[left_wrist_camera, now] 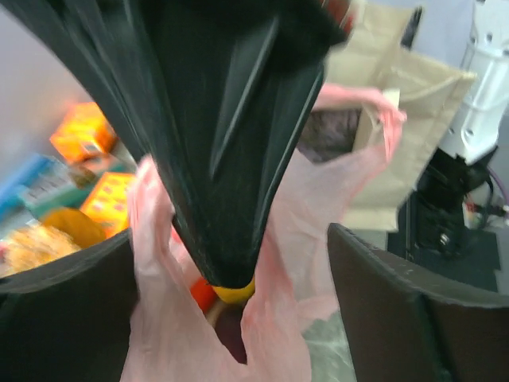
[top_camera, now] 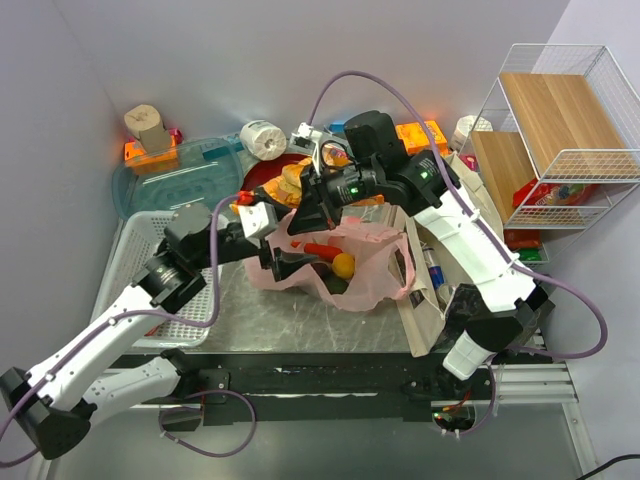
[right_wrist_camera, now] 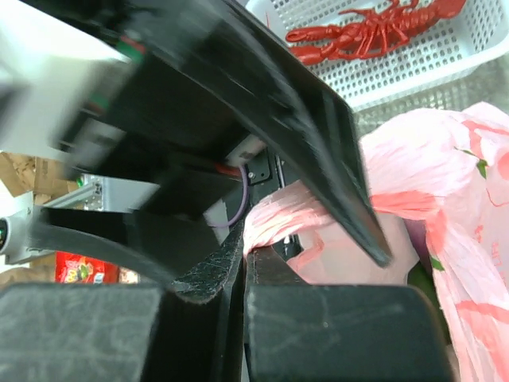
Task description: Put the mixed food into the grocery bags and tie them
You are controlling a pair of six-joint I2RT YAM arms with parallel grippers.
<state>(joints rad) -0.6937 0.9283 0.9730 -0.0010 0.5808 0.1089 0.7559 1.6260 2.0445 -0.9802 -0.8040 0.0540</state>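
I see the thin translucent pink plastic bag (top_camera: 378,270) just left of the beige canvas tote (top_camera: 425,300), with a yellow toy lemon (top_camera: 343,265) inside. My right gripper (right_wrist_camera: 244,247) is pinched onto its twisted rim. My left gripper (top_camera: 278,262) gapes wide around the bag's side farthest from the tote.

R arm (top_camera: 372,180) over pink bag (top_camera: 375,268) mouth; tote (top_camera: 428,300) walls R side.

Even bright light; left wrist cam motion-blurred, right mostly sharp, top cam sharp w/ soft shadows
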